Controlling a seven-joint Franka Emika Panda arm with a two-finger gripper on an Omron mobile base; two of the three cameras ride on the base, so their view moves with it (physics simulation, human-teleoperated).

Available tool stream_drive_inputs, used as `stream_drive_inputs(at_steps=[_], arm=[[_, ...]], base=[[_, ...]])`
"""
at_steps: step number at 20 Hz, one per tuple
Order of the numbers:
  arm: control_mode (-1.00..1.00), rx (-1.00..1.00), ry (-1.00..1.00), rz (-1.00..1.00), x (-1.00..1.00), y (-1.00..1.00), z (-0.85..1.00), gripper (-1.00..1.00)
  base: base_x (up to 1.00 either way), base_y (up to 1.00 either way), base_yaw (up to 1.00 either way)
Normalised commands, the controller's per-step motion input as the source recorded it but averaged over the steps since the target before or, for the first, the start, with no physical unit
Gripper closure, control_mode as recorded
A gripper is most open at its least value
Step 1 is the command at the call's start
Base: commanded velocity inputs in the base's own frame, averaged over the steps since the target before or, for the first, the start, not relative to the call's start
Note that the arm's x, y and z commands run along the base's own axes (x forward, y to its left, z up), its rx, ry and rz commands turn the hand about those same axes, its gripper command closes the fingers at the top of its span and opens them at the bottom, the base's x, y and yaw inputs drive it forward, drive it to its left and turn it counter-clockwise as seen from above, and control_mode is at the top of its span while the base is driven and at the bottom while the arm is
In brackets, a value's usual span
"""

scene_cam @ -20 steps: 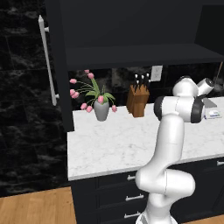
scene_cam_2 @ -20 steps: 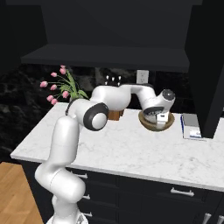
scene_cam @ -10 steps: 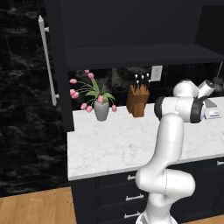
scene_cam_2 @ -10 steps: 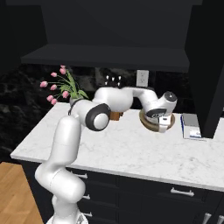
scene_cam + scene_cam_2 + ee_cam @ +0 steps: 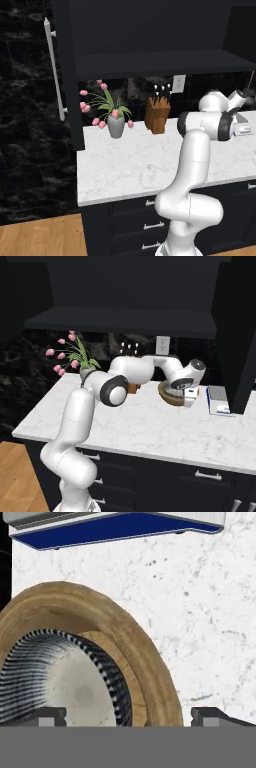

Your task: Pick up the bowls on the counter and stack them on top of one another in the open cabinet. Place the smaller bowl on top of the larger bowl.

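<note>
Small bowl (image 5: 60, 679): you see it sitting inside the big bowl on the counter, pale mottled inside, dark ribbed rim.
Big bowl (image 5: 137, 657): tan, thick-rimmed, on the marble at the right end of the counter; in the right base view it (image 5: 170, 397) shows partly from under the hand.
Gripper (image 5: 128, 716): your hand hangs right over the bowls. The two dark fingertips (image 5: 50, 716) stand wide apart, one on the small bowl's side, the other past the big bowl's rim (so the near rim of both bowls lies between them). They grip nothing that you can see; whether they touch the rims you cannot tell.
Counter (image 5: 150, 431): white marble with faint grey veins, dark drawers with silver handles below.
Box (image 5: 219, 401): a white and blue box lies just right of the bowls; in the hand view its blue edge (image 5: 115, 527) runs along the top.
Cabinet (image 5: 150, 62): dark, open, its flat shelf above the counter, with the door swung out to the left carrying a long white handle (image 5: 54, 70).
Knife block (image 5: 158, 114): brown, at the far wall, left of your arm.
Vase (image 5: 116, 126): grey, with pink tulips, left of the block.
Outlet (image 5: 162, 345): white, on the far wall above the bowls.
</note>
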Motion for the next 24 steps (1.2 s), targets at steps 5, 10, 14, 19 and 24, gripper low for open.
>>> stream_drive_inputs(at_steps=[5, 10, 14, 19, 24], arm=[[-1.0, 0.0, -0.03, 0.01, -0.3, -0.1, 0.02, -1.0], [-1.0, 0.0, 0.0, 0.08, 0.03, 0.04, -0.21, -1.0], [-1.0, 0.0, 0.0, 0.1, 0.15, 0.12, -0.26, -1.0], [-1.0, 0.0, 0.0, 0.1, 0.09, 0.25, -0.39, -1.0], [-1.0, -0.03, 0.0, 0.06, 0.14, 0.42, -0.27, 1.0]], base=[[0.0, 0.0, 0.0], [0.0, 0.0, 0.0], [0.0, 0.0, 0.0], [0.0, 0.0, 0.0], [0.0, 0.0, 0.0]])
